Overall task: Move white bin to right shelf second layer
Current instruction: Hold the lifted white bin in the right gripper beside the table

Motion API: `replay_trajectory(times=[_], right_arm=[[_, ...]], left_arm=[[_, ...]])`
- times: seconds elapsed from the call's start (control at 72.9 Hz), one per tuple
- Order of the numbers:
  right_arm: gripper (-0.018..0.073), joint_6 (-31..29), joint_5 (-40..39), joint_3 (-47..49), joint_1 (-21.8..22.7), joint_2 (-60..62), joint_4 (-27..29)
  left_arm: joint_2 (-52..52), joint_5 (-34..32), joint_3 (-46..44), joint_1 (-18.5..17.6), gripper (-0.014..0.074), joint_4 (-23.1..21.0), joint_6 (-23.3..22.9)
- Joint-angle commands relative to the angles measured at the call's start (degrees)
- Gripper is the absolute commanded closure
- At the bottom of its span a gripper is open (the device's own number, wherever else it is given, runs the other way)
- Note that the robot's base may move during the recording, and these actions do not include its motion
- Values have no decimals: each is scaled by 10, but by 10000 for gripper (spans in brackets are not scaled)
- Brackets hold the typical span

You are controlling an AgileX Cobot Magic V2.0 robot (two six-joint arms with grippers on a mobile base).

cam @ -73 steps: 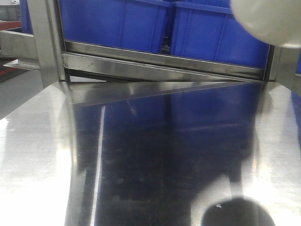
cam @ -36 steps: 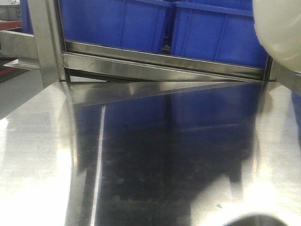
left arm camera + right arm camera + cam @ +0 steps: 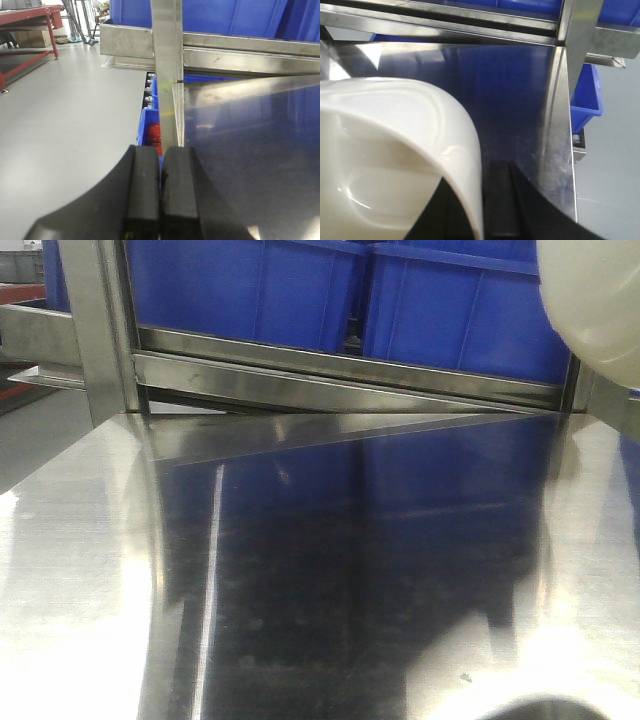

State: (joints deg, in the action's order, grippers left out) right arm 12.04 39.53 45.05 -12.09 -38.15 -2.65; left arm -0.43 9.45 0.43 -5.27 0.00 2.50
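Observation:
The white bin [image 3: 595, 295] hangs in the air at the top right of the front view, above the steel tabletop [image 3: 330, 570]. In the right wrist view the bin [image 3: 385, 150] fills the lower left, mouth toward the camera. My right gripper [image 3: 479, 195] is shut on the bin's wall, one black finger inside and one finger [image 3: 500, 200] outside. My left gripper [image 3: 160, 155] is shut and empty, over the table's left edge by a steel post [image 3: 167, 75]. The roller-lane shelf level shows in the left wrist view.
Two blue crates [image 3: 250, 290] [image 3: 450, 310] stand on a steel rack level [image 3: 350, 370] behind the table. A rack post [image 3: 100, 330] stands at the back left. A lower blue crate [image 3: 147, 125] holding something red sits below the table's left edge. Grey floor lies left.
The white bin moved right and a little lower at the top right of the front view. Its dark reflection slid down to the table's bottom edge. The last half second shows almost no motion.

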Motion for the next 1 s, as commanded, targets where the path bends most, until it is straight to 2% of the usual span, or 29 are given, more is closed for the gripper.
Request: replay_trajectory(times=[0.0, 0.988], right_arm=[[504, 0, -59, 18, 3, 1, -4], [504, 0, -59, 18, 3, 1, -4]], left_arm=[[-8, -50, 21, -3, 512, 0, -3], [-8, -50, 21, -3, 512, 0, -3]])
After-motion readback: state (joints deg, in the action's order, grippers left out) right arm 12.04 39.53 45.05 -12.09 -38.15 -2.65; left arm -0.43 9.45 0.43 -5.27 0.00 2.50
